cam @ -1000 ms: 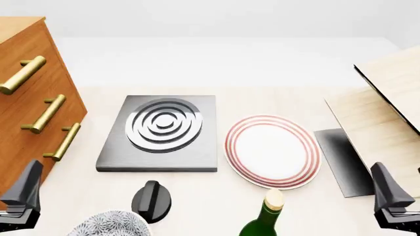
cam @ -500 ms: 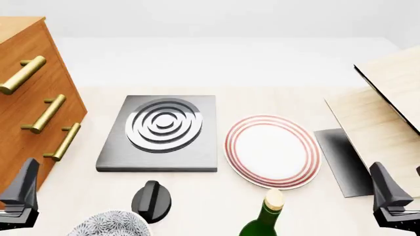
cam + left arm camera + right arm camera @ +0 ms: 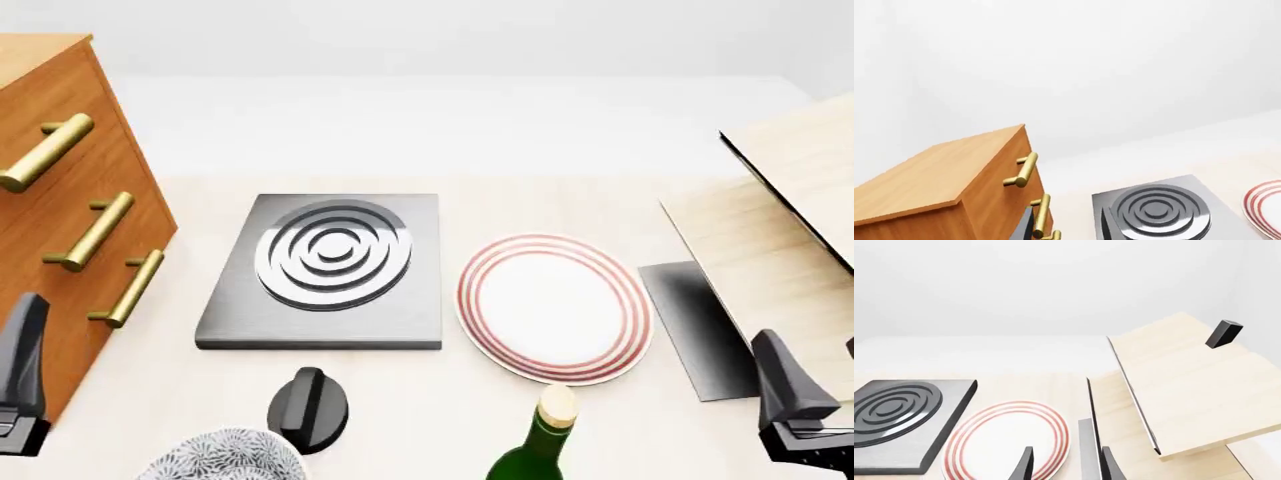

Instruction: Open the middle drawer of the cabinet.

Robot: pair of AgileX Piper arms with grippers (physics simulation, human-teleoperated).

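The orange-brown cabinet [image 3: 34, 55] stands at the table's left edge, with three brass bar handles on its front. The middle drawer [image 3: 51, 222] is shut, and its handle [image 3: 90, 232] sits between the top and lowest handles. My left gripper [image 3: 24, 350] hangs low in front of the cabinet, below the lowest handle, and touches nothing. In the left wrist view the cabinet [image 3: 927, 175] fills the corner, and the middle handle [image 3: 1041, 215] lies just beyond my open left gripper [image 3: 1064, 231]. My right gripper [image 3: 1067, 470] is open and empty beside the dark slab, well to the right of the plate.
A black hob plate [image 3: 320, 265] with silver rings lies mid-table, a red-ringed plate [image 3: 554, 305] beside it. Near the front edge are a black knob [image 3: 307, 405], a patterned bowl [image 3: 227, 460] and a green bottle [image 3: 541, 445]. Pale wood boards [image 3: 787, 220] and a dark slab [image 3: 694, 325] fill the right.
My left gripper has shifted left and risen towards the cabinet front. The right gripper has barely moved. The drawers stay shut.
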